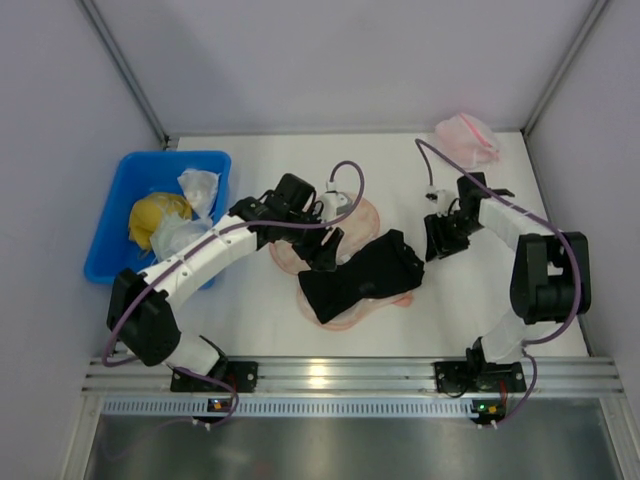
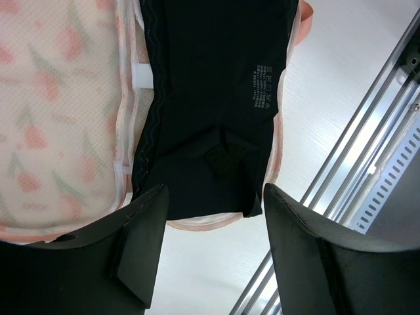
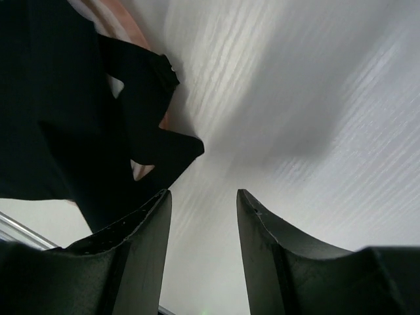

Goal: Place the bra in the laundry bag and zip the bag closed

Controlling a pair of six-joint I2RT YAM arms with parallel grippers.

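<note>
The left gripper (image 2: 213, 197) has its jaws spread wide and empty, poised over one end of the bra (image 2: 210, 98). The right gripper (image 3: 203, 197), jaws likewise apart and empty, hangs above bare desk (image 3: 315, 98) just beside the bra. The bra lies across the laundry bag (image 2: 59, 131).

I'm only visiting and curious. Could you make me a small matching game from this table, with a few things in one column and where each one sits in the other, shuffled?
Things:
1. bra
2. laundry bag
3. yellow cloth
4. pink-and-white mesh bundle

Places:
A. inside the blue bin on the left
B. at the far right corner of the table
C. flat on the middle of the table, partly covered by something black
D. lying across item 2

Pairs: 1-D, 2-C, 3-A, 4-B
</note>
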